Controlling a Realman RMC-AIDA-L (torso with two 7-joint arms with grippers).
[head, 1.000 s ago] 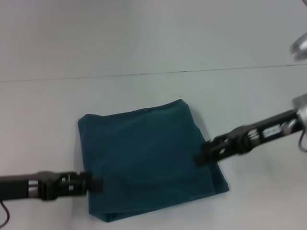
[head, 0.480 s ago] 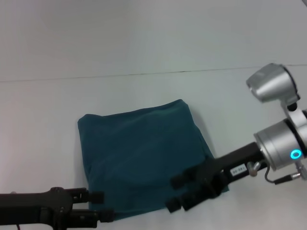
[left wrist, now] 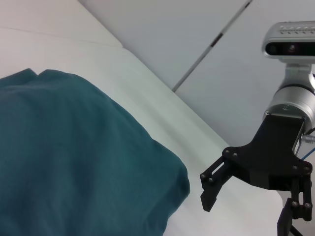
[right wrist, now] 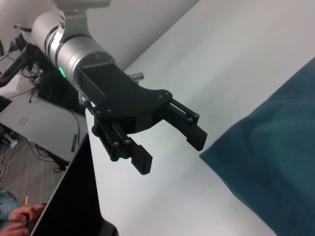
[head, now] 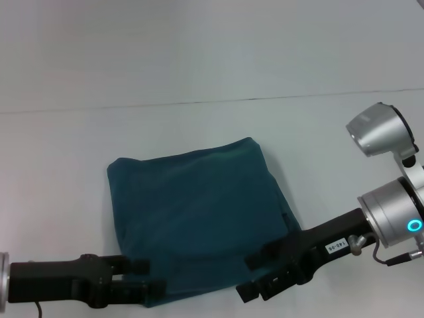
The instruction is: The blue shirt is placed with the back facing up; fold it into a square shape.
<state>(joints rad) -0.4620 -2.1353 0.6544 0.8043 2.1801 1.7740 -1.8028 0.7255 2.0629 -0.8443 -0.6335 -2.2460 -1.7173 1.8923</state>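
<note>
Blue shirt (head: pixel 199 218) folded square on white table (head: pixel 66 165), left gripper (head: pixel 149 285) and right gripper (head: pixel 255 278) both spread, empty

blue shirt (head: pixel 202 222) on table (head: pixel 199 66), left tool (head: pixel 149 288) and right tool (head: pixel 255 278) at its near corners

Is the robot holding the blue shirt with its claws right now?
No. The left gripper and right gripper both hang open over the shirt, holding nothing.

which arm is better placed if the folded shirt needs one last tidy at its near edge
Probably either, slightly the left: the left gripper, open, sits right at the blue shirt's near-left corner, while the right gripper, also open, hovers over the near-right part.
</note>
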